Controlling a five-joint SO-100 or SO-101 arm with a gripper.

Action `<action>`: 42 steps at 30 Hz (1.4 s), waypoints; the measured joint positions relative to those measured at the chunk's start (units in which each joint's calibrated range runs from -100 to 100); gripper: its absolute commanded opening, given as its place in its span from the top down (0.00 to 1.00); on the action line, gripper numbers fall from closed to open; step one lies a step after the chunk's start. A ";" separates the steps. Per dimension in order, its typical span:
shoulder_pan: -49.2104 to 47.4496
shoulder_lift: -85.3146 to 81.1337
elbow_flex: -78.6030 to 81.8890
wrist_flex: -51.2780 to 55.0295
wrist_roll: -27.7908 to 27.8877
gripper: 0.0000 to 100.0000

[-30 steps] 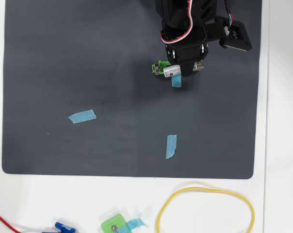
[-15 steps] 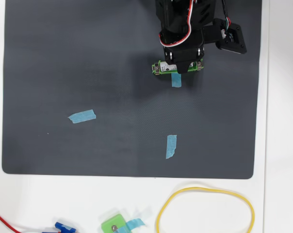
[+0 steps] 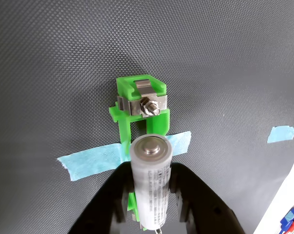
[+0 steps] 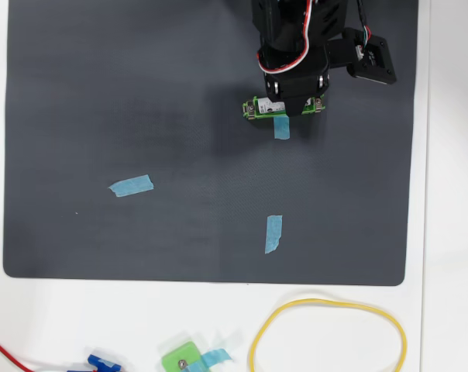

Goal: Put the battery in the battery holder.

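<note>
In the wrist view my gripper (image 3: 152,197) is shut on the battery (image 3: 152,185), a white-silver cylinder with grey print. Its end with the raised silver nub points toward the camera. The black fingers (image 3: 200,200) press on both its sides. The battery is lined up along the bright green battery holder (image 3: 139,97) and covers the holder's near half. The holder's far end, with a silver contact and a screw, shows beyond the battery. I cannot tell whether the battery touches the holder. In the overhead view the arm (image 4: 292,54) covers part of the battery; its white side and the holder's green ends (image 4: 253,108) show.
The holder lies across a blue tape strip (image 3: 88,163) on a dark mat (image 4: 102,93). More tape pieces (image 4: 131,185) (image 4: 273,233) lie on the mat. Below the mat are a yellow loop (image 4: 327,333), a squarish green piece (image 4: 184,360) and a red wire (image 4: 1,349).
</note>
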 measured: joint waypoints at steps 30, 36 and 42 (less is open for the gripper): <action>0.00 0.00 0.00 0.00 -1.50 1.00; -0.22 0.00 0.00 0.00 -1.50 0.87; -0.22 0.00 0.00 0.00 -1.50 0.82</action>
